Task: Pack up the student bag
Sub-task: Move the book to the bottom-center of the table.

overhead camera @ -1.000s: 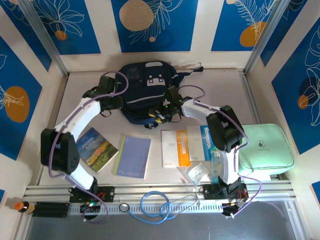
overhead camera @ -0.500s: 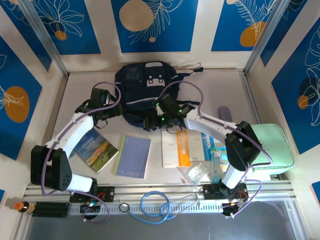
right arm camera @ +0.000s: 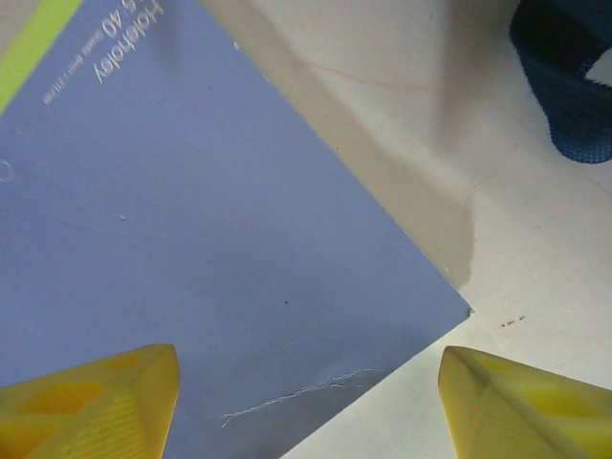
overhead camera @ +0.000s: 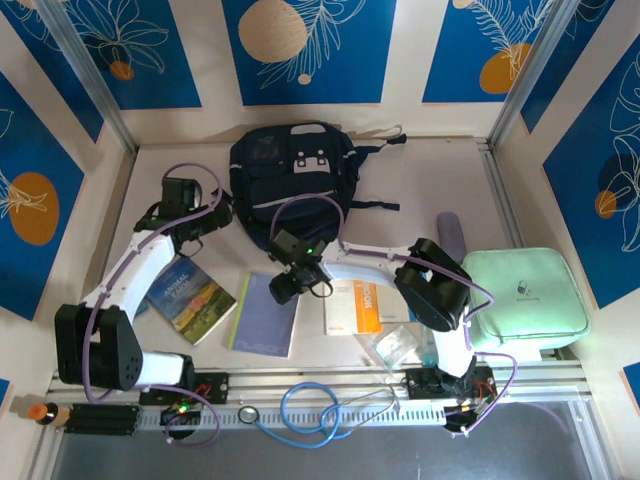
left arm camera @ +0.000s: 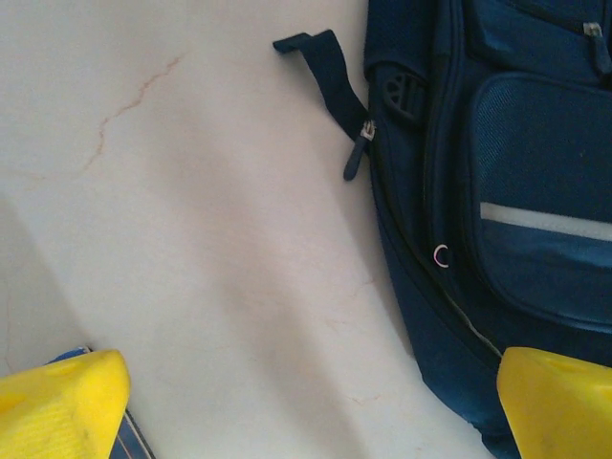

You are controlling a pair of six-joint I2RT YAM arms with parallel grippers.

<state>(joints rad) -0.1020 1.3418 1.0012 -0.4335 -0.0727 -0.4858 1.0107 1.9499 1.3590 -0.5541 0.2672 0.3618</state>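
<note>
The student bag (overhead camera: 290, 185) lies flat at the far middle of the desk (overhead camera: 440, 175). Its long axis runs near to far, with the grey-white patch end toward the back wall and the straps trailing right. The left gripper (overhead camera: 210, 217) hovers just beside its left edge, jaws wide and empty. The right gripper (overhead camera: 283, 292) hangs over a lilac notebook (overhead camera: 262, 318) nearer the arms — jaws spread wide, holding nothing.

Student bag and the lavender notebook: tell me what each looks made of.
Student bag: woven navy fabric, matte; visible weave, stitched seams and a zip. Notebook: probably a card or thin plastic cover, smooth lavender-blue; flat crisp corner, a fine scratch.
</note>
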